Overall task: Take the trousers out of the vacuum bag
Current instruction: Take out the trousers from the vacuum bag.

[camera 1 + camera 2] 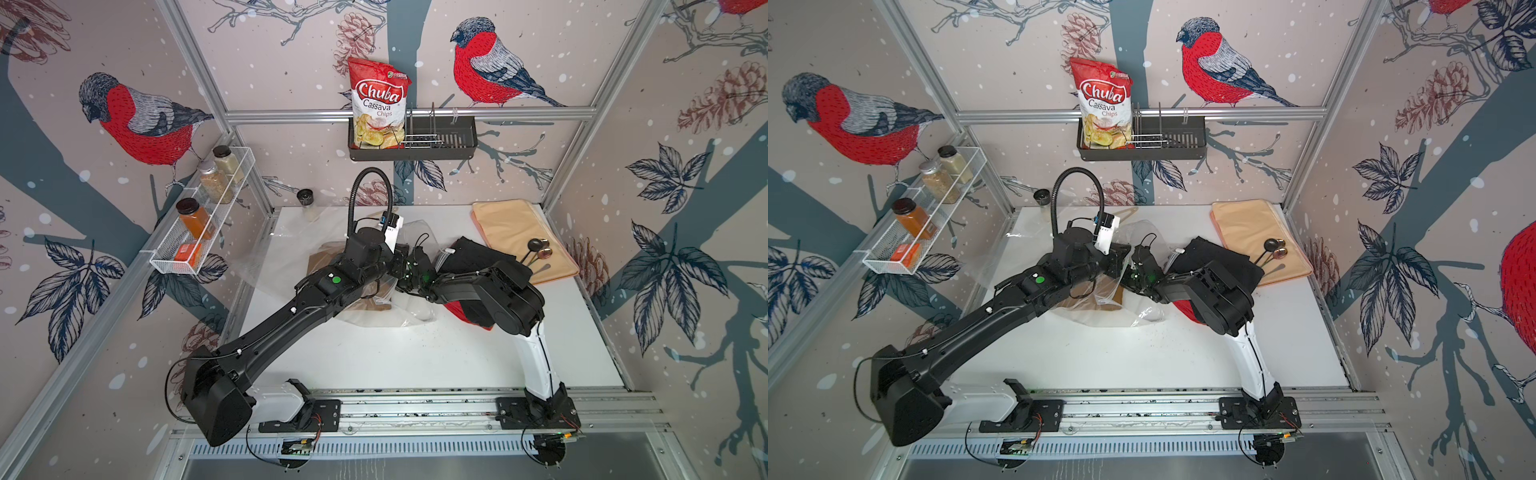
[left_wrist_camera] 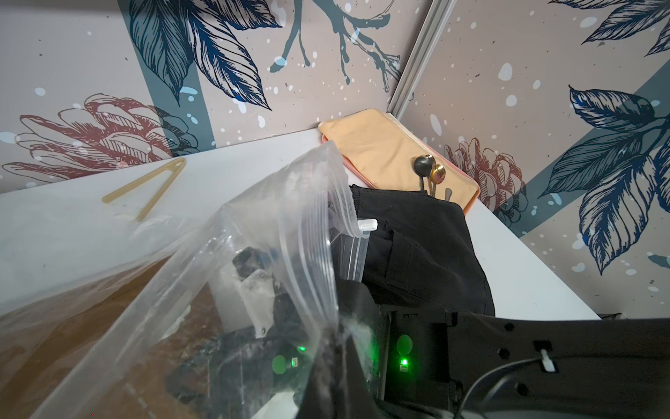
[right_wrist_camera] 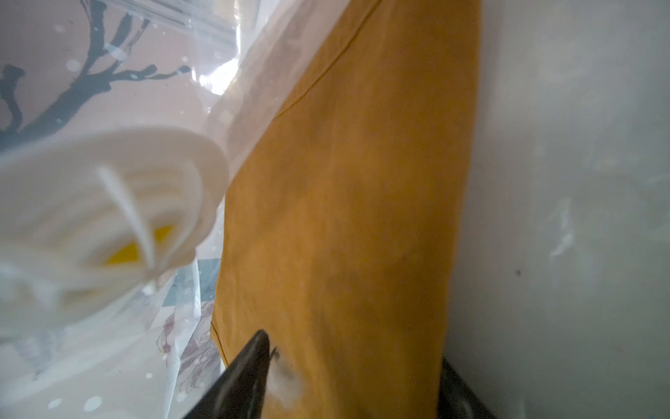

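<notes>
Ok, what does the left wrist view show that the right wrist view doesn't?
Only the left wrist view shows the black trousers lying outside the vacuum bag, the peach mat with spoons and the white zip slider. Only the right wrist view shows the round white valve disc, close up. Both show the clear bag and the mustard-brown trousers inside it.

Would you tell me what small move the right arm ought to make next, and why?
Probably close the right gripper on the mustard-brown trousers. Its fingers stand apart with that cloth between them, inside the vacuum bag. It seems to be the only pair left in there: the black trousers and red trousers already lie outside.
</notes>
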Controlling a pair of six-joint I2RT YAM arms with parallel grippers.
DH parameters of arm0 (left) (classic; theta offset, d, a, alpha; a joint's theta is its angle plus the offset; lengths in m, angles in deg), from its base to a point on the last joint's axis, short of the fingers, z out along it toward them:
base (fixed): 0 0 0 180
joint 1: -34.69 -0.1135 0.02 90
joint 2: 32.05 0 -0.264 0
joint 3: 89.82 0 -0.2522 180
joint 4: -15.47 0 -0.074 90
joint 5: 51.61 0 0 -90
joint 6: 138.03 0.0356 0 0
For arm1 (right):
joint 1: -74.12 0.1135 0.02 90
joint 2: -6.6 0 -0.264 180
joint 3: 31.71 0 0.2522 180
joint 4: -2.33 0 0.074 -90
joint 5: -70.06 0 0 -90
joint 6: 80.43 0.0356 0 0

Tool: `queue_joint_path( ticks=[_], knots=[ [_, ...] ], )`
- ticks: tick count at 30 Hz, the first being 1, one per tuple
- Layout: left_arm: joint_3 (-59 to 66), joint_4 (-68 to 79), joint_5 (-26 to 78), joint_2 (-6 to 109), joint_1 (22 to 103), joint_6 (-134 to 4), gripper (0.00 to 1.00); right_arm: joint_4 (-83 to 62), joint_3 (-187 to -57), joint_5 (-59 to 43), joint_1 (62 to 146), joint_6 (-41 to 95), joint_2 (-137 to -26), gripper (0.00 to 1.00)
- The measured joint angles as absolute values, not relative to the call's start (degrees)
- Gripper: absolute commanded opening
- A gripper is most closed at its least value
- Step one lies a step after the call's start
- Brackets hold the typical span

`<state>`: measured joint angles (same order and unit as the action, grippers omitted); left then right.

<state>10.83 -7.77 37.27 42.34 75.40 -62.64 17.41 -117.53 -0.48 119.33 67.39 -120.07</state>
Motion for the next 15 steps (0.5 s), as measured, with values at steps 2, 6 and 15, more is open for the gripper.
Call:
queue_joint_path(
  ticks=[2,6,15],
  knots=[
    [10.97,-7.81,37.27,42.34,75.40,-62.64,0.00,18.02,-118.42,0.37,119.46,67.37,-121.41,0.37],
    [11.45,-7.81,37.27,41.77,75.40,-62.64,0.00,19.93,-118.34,2.47,119.37,68.51,-123.13,0.07],
    [14.62,-6.06,38.53,40.64,74.18,-62.69,0.00,17.17,-112.39,1.93,119.46,69.49,-115.35,0.00]
  ],
)
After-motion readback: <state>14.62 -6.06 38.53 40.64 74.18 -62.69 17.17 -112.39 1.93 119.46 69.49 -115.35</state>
